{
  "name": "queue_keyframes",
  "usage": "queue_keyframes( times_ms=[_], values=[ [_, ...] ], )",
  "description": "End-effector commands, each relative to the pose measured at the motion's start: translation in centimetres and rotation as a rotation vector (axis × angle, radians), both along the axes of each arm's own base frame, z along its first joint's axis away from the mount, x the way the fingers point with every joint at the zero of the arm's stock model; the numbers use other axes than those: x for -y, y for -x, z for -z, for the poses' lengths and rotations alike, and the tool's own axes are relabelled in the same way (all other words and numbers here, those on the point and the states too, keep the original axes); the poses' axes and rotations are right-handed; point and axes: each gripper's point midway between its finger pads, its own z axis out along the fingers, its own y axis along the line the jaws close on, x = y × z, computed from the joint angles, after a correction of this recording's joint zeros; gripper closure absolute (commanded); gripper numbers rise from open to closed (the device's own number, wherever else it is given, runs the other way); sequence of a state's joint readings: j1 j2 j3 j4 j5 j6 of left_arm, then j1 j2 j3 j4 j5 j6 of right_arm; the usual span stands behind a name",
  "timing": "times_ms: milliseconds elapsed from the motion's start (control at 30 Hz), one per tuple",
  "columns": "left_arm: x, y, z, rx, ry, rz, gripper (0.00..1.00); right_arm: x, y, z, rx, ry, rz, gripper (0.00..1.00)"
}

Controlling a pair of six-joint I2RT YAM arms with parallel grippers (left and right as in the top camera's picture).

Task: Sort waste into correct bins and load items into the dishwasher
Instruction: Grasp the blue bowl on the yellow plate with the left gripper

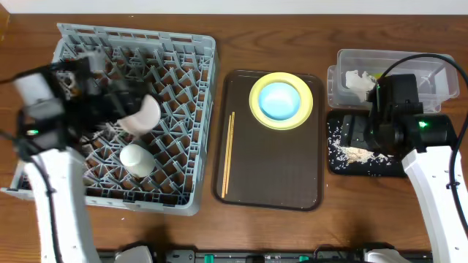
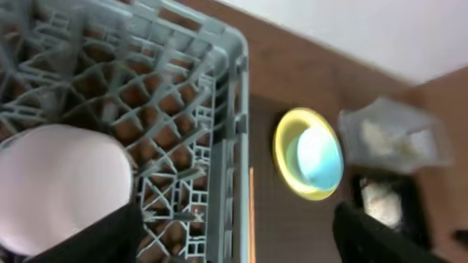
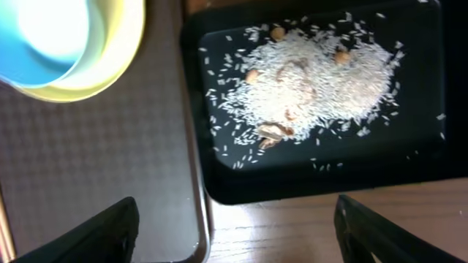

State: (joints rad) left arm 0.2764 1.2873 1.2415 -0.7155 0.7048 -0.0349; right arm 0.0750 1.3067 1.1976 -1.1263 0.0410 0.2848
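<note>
The left arm (image 1: 55, 183) reaches over the grey dish rack (image 1: 207, 109) from its left side, blurred. The left gripper (image 1: 124, 102) hangs above the rack's middle, fingers spread wide. The right arm (image 1: 431, 168) stands well right of the rack, wrist bent downward. The right gripper (image 3: 234, 215) is likewise spread wide and holds nothing.

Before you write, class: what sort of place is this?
Probably a tabletop dish-clearing workstation: large square grey plastic dish rack, dark brown serving tray, pale rice scraps on a glossy black rectangular tray.
</note>
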Motion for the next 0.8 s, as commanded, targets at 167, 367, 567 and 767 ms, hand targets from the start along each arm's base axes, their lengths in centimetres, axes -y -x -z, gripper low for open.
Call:
queue_keyframes(
  times_ms=[167, 367, 567, 767],
  values=[
    [10.5, -3.1, -2.5, 0.066, -0.294, 0.127, 0.11, 3.4, 0.5, -0.8, 0.020, 0.022, 0.165, 0.12],
    [20.7, -5.5, 1.1, 0.138, -0.391, 0.352, 0.09, 5.6, 1.6, -1.4, 0.025, 0.023, 0.248, 0.08],
    [29.1, -5.9, 7.2, 0.143, -0.392, 0.505, 0.09, 5.8, 1.9, -1.4, 0.012, 0.032, 0.231, 0.08],
    [34.1, -4.5, 14.2, 0.114, -0.457, 0.659, 0.08, 5.8, 2.0, -1.3, 0.008, 0.034, 0.224, 0.05]
  ],
)
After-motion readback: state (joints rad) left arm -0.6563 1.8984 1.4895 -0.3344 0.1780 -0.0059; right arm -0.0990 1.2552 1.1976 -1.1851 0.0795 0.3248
